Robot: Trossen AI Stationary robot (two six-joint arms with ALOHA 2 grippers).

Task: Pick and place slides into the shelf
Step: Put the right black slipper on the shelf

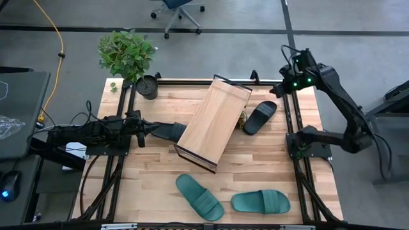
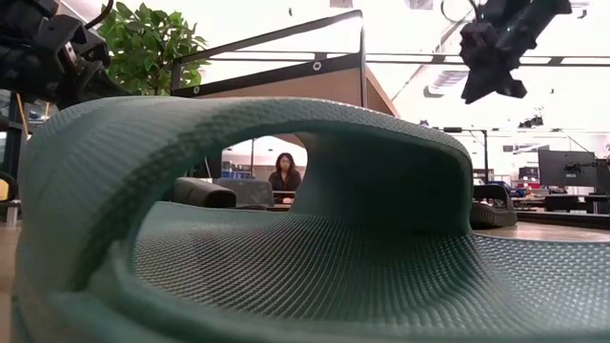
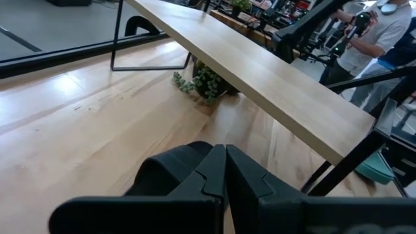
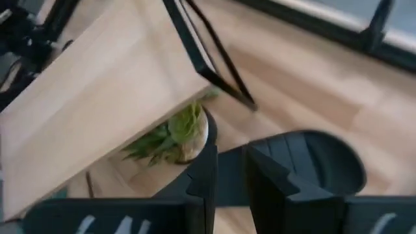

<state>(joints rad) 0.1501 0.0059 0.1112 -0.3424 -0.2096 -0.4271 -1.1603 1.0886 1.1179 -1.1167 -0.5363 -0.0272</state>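
A black slide (image 1: 169,131) lies at the left edge of the slanted wooden shelf (image 1: 214,123), with my left gripper (image 1: 148,129) shut above it; the left wrist view shows the small green plant under the shelf board (image 3: 260,65). A second black slide (image 1: 260,117) lies flat on the table right of the shelf, and shows in the right wrist view (image 4: 312,162). My right gripper (image 1: 285,86) hangs open high above it (image 4: 227,179). Two teal slides (image 1: 199,196) (image 1: 261,202) rest soles down near the table's near edge; one fills the low view (image 2: 286,229). My left gripper is above the black slide's end that faces the arm (image 3: 195,162), with nothing between the two shut fingers. It comes in level from the table's left, along the slide. My own fingers hide part of the slide, and I cannot tell whether the slide is off the table.
A small green plant (image 1: 243,120) sits under the shelf's right side. A potted plant (image 1: 131,57) stands at the table's far left corner. Dark frame rails (image 1: 291,128) run along the table's sides. Bare tabletop (image 1: 153,172) lies near and left of the shelf. A person (image 2: 284,174) sits beyond the table.
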